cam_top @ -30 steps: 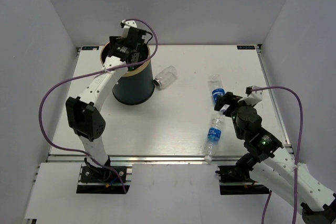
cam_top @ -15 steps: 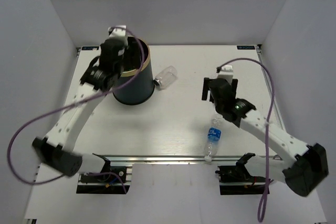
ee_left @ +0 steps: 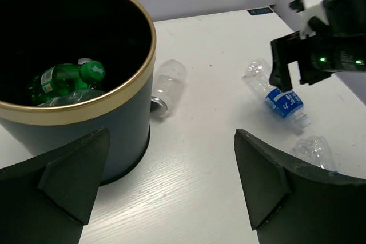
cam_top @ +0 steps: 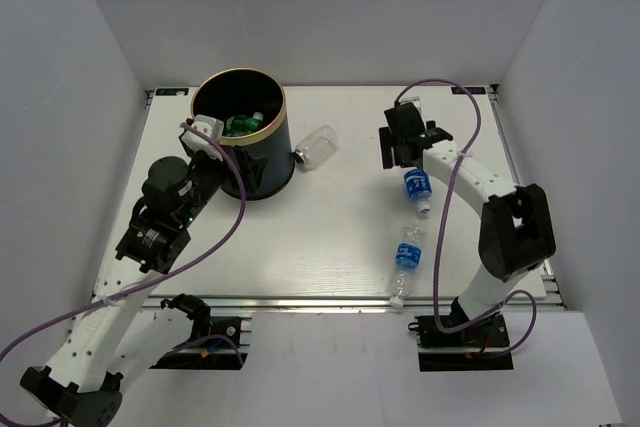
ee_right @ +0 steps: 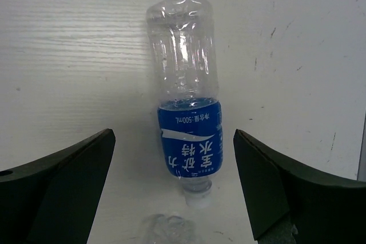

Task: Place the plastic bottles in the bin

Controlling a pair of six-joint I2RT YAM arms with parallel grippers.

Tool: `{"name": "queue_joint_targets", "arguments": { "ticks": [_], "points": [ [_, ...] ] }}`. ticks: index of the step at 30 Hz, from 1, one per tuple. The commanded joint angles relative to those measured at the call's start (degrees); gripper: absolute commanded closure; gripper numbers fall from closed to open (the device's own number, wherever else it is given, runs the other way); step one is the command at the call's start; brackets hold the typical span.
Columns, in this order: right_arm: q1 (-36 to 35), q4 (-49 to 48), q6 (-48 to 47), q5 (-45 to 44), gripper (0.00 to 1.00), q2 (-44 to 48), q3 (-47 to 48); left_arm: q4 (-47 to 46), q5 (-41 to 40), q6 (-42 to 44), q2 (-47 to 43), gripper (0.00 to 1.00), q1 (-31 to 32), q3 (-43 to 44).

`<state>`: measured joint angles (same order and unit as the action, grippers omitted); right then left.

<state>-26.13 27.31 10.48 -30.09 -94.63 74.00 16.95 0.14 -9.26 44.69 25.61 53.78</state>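
- My left fingers (ee_left: 63, 175), spread and empty, sit at 7 o'clock of the dark navy round bin (cam_top: 262, 172); a green plastic bottle (ee_left: 66, 78) lies inside.
- My right fingers (ee_right: 63, 181), spread, hover above a clear blue-labelled plastic bottle (ee_right: 186, 118) lying at the white table's (cam_top: 330, 227) 2 o'clock.
- A wider clear plastic bottle (cam_top: 316, 146) lies at the bin's 3 o'clock.

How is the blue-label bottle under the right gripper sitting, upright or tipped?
On its side: the bottle lies flat on the table, its whole length and cap showing.
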Motion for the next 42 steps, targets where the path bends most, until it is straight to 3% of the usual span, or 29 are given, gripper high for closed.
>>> {"name": "queue_joint_targets", "arguments": {
  "ticks": [1,15,22,24,26,28,36,42],
  "points": [
    [2.2,3.3,-2.7,3.8,0.1,-3.0,3.7,-2.1,3.2,0.2,-1.0,0.0,-0.4,-0.6],
    [7.7,3.5,-3.1,9.0,0.11,-16.0,6.2,-2.1,4.8,0.2,-2.2,0.0,-0.9,-2.3],
    [8.6,3.3,-3.4,11.9,0.37,-17.9,5.7,-2.1,4.8,0.2,-4.7,0.0,-0.9,-2.8],
    [8.6,3.2,-3.4,12.2,0.57,-17.3,5.8,-2.6,4.3,0.2,-5.4,0.0,-0.9,-3.3],
    [8.5,3.1,-3.4,12.4,0.62,-14.9,6.0,-2.6,4.3,0.2,-6.1,0.0,-0.9,-3.3],
    [8.1,2.1,-3.7,14.2,0.75,-13.3,6.0,-3.2,4.3,0.2,-6.9,0.0,-0.9,-3.9],
    [5.9,-8.7,-2.4,39.4,0.83,3.2,9.6,-5.2,1.8,0.2,-11.7,0.0,-0.9,-5.6],
    [1.7,-19.8,1.3,51.8,0.85,3.5,15.1,-5.7,-1.9,0.2,-15.9,0.0,-1.4,-6.7]
  ]
}}
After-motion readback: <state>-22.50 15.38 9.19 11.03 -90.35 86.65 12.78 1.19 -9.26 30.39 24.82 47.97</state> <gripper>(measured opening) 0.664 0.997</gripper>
